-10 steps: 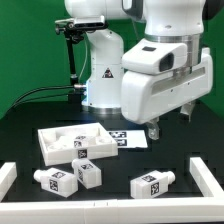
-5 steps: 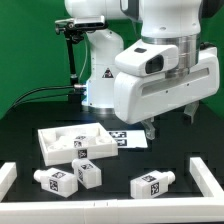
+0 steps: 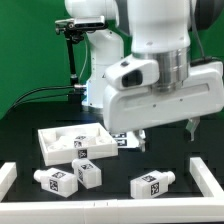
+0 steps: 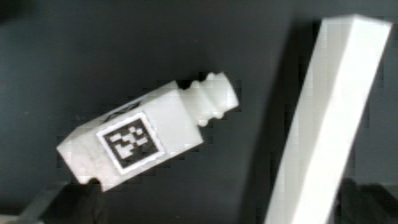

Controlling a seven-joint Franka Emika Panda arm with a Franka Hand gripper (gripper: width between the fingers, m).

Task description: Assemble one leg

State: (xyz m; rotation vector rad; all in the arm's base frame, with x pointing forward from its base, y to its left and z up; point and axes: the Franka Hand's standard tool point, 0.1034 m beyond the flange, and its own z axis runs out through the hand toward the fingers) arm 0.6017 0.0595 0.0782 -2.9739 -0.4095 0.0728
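Three stubby white legs with square tags lie on the black table near the front: one [image 3: 57, 180] at the exterior view's left, one [image 3: 88, 174] beside it, and one [image 3: 152, 184] further right. My gripper [image 3: 167, 140] hangs above the table, over and just behind the right-hand leg. It is open and empty, with the fingers wide apart. In the wrist view a single leg [image 4: 143, 130] lies on its side below me with its tag up and its narrow peg end toward a white rail. A dark fingertip [image 4: 54, 205] shows beside it, not touching.
A large flat white tray-like piece [image 3: 70, 143] with tagged parts lies behind the legs. The marker board [image 3: 126, 138] lies next to it. White rails [image 3: 206, 176] border the table at the front right, also in the wrist view [image 4: 338, 120], and front left [image 3: 6, 178].
The arm has come forward and down, so the gripper body fills more of the exterior view. The fingers stay open. The legs and the tray have not moved.
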